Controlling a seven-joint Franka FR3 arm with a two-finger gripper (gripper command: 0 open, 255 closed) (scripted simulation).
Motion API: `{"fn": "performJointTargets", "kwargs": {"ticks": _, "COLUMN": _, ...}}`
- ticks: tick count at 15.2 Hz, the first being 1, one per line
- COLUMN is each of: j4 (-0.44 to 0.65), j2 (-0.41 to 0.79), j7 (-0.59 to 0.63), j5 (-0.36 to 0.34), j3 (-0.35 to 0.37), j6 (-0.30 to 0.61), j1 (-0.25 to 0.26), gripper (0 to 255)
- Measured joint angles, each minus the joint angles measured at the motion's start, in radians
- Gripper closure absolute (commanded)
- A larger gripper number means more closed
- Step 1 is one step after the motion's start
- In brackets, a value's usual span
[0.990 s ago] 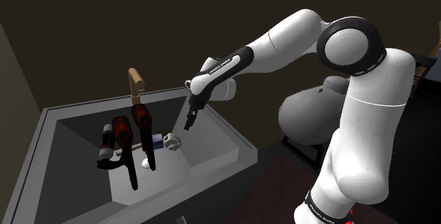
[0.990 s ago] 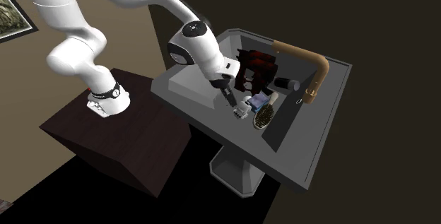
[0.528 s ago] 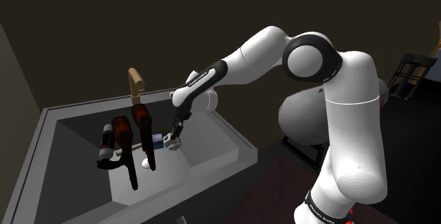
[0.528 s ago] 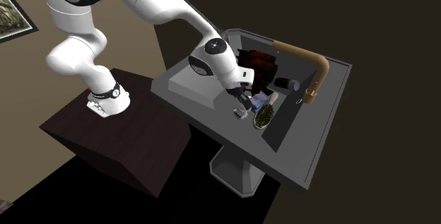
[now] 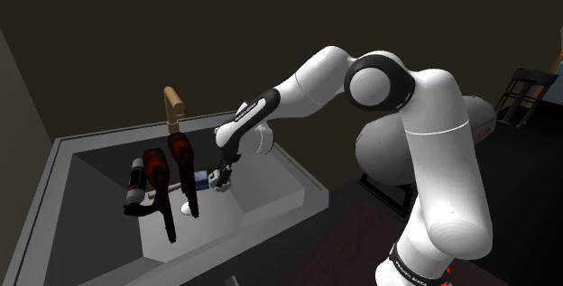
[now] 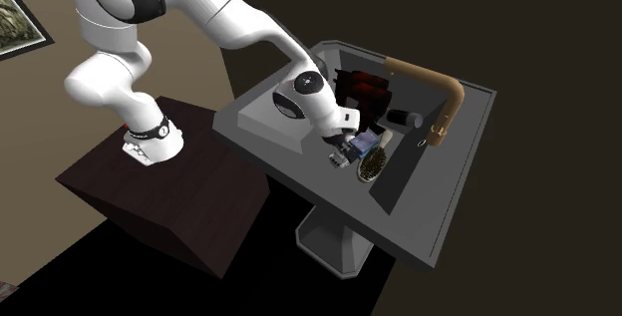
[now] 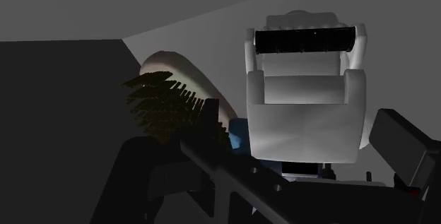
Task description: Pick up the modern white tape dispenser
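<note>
1. We found the white tape dispenser (image 7: 305,109) lying on the floor of the grey sink (image 5: 83,145). It sat towards the shoulder view's right of the clutter, just beside a hairbrush (image 7: 173,102) with dark bristles.
2. Two dark red and black objects (image 5: 167,165) lay further to the shoulder view's left, below the brown faucet (image 5: 173,104) and apart from the dispenser.
3. The pincer (image 5: 221,178) was down inside the basin, right at the dispenser. It was released: in the wrist view its black fingers (image 7: 406,148) stood apart with the dispenser's white body between them. We could not tell whether either pad was touching it.
4. We judged the step in hand to be the closing grasp, with the lift not yet begun.
5. To do it well, we would have centred the white body between the fingers before closing, so that neither pad pushed it sideways into the brush.
6. We would have kept the near finger out of the bristles; catching them could drag the brush along.
7. We would have closed on the broad flat sides, not on the black bar at the far end, and then raised it straight up, clear of the sink wall.
</note>
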Motion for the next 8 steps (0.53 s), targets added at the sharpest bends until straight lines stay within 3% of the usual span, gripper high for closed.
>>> {"fn": "performJointTargets", "kwargs": {"ticks": 1, "j4": 0.003, "j2": 0.009, "j7": -0.004, "j5": 0.003, "j3": 0.003, "j6": 0.007, "j1": -0.001, "gripper": 0}}
{"fn": "performJointTargets", "kwargs": {"ticks": 2, "j4": 0.004, "j2": 0.014, "j7": -0.005, "j5": 0.005, "j3": 0.005, "j6": 0.011, "j1": -0.002, "gripper": 255}}
{"fn": "performJointTargets", "kwargs": {"ticks": 8, "j4": 0.005, "j2": 0.017, "j7": -0.007, "j5": 0.007, "j3": 0.007, "j6": 0.015, "j1": -0.002, "gripper": 255}}
